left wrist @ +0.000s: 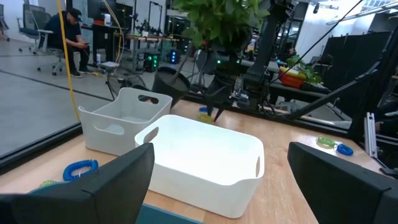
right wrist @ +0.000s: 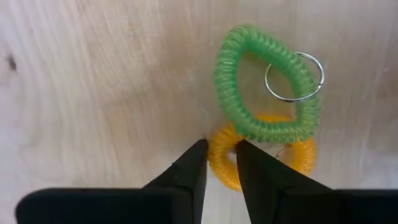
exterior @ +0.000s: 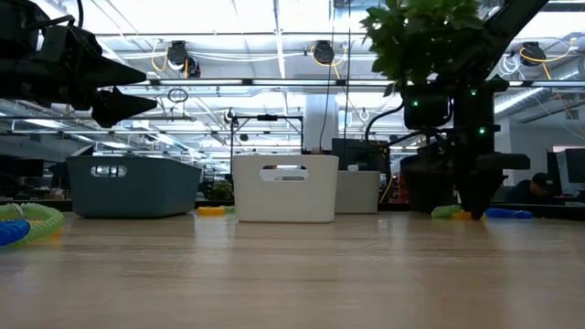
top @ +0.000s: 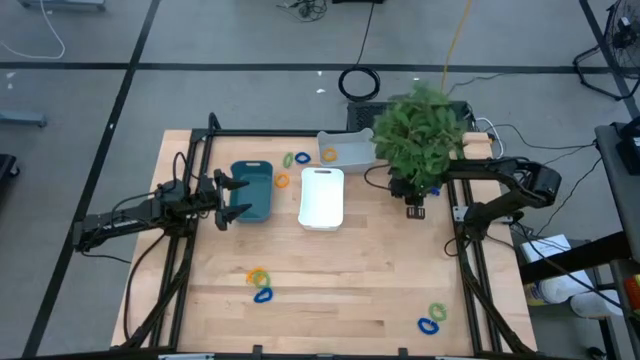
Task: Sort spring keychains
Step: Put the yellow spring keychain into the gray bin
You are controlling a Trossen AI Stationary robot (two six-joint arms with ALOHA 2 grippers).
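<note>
My right gripper (right wrist: 221,150) points down at the table's right side, under the plant's leaves (top: 420,130), and is part open around one side of an orange-yellow spring keychain (right wrist: 298,155). A green spring keychain (right wrist: 261,87) with a metal ring (right wrist: 294,76) lies across that orange-yellow coil's far part, on the wood. My left gripper (left wrist: 221,180) hangs open and level over the teal tray (top: 252,190), touching nothing. Other spring keychains lie loose: green and blue (top: 296,158), orange (top: 282,181), a mixed bunch (top: 258,282), and green and blue (top: 435,318). My right gripper has one side of the orange-yellow keychain's loop (right wrist: 222,163) between its two parted fingertips (right wrist: 194,163). The fingers come from above, pointing down, and lie across the coil. The rest of the loop lies flat on the table, partly under the green keychain.
A white tray (top: 322,197) stands mid-table beside the teal one, and a light grey tray (top: 345,148) with an orange coil stands behind it. The potted plant overhangs my right arm. A black cable coil (top: 360,83) lies on the floor beyond the table.
</note>
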